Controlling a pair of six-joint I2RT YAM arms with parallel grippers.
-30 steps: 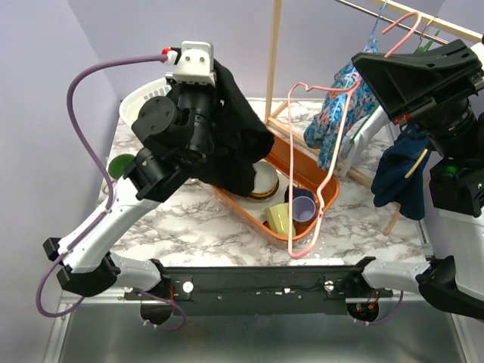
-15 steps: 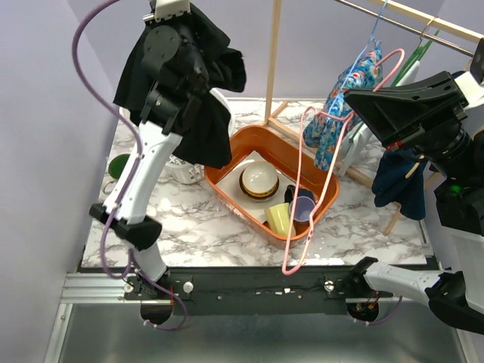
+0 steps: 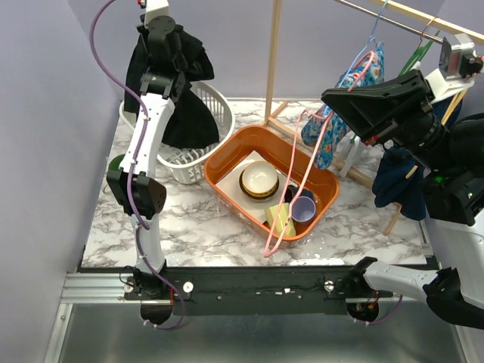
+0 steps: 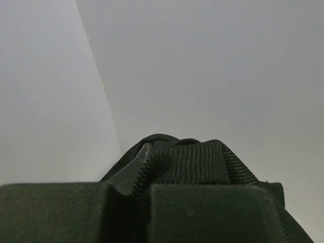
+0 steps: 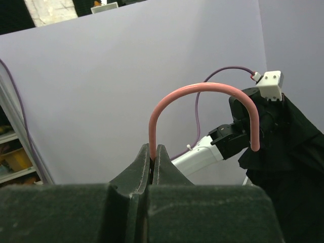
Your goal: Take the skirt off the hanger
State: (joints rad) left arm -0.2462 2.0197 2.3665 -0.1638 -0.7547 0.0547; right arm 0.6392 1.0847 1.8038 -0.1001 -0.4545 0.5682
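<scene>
Black skirt (image 3: 180, 113) hangs straight down below the left gripper (image 4: 144, 174) — jaws pinched on its waistband, long axis vertical, hem over the white basket (image 3: 200, 155). Pink hanger (image 5: 202, 87) is bare and well apart — right gripper (image 5: 153, 152) clamped on its hook. Lowering and release look next.

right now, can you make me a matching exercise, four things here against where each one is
Things:
1 black skirt
2 pink hanger
3 bowl
4 white basket

Places:
a in the orange tub
b in the right gripper
c just left of the orange tub
d in the left gripper

Pairs: 1-d, 2-b, 3-a, 4-c
</scene>
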